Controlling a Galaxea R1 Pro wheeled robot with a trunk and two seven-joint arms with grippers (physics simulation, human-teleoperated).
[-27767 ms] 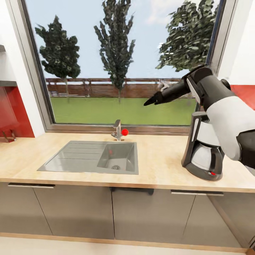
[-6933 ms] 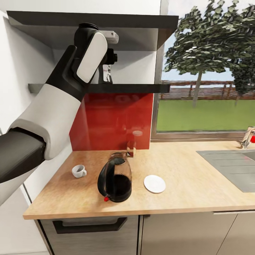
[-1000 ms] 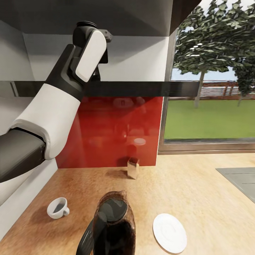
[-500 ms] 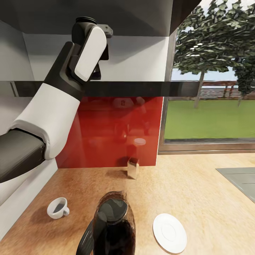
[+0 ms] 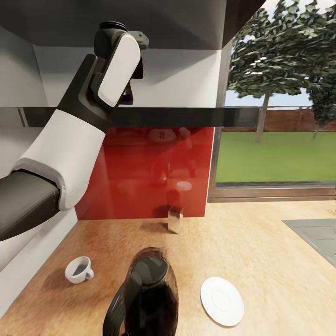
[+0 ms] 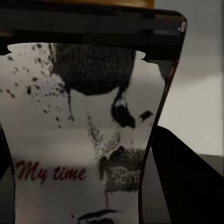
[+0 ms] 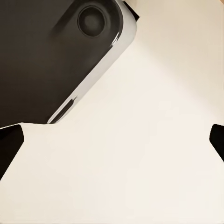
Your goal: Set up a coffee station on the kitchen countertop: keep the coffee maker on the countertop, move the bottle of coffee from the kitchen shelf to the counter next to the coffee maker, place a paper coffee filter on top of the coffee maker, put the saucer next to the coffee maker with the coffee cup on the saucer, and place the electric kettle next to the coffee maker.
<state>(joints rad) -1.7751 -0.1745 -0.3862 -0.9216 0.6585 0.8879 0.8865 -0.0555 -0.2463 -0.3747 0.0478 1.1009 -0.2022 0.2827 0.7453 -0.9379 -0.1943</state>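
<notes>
**Left arm up at the shelf, jar close before its camera**

In the head view the left arm (image 5: 79,135) reaches up and away to the dark shelf (image 5: 186,116) above the red wall panel (image 5: 149,177). Its gripper is hidden behind the wrist there. In the left wrist view the bottle of coffee (image 6: 84,135) sits very close to the camera, pale label with a dark print and the red words "My time", a strip of yellow lid at its upper edge. A dark finger (image 6: 186,182) shows just beside the jar; whether the fingers pinch it cannot be told.

On the light-wood desk (image 5: 261,242) below, the electric kettle (image 5: 149,298) stands nearest, at the near edge of the view. The coffee cup (image 5: 78,269) sits to its left, upright and apart from it. The saucer (image 5: 222,301) lies flat to the kettle's right, bare. A small shiny block (image 5: 175,220) stands farther back against the red panel. A grey sink (image 5: 317,235) edge shows far right.

In the right wrist view the right gripper's (image 7: 112,140) two dark fingertips (image 7: 9,144) sit spread wide at opposite edges, over a pale surface and a dark rounded body (image 7: 51,51).
</notes>
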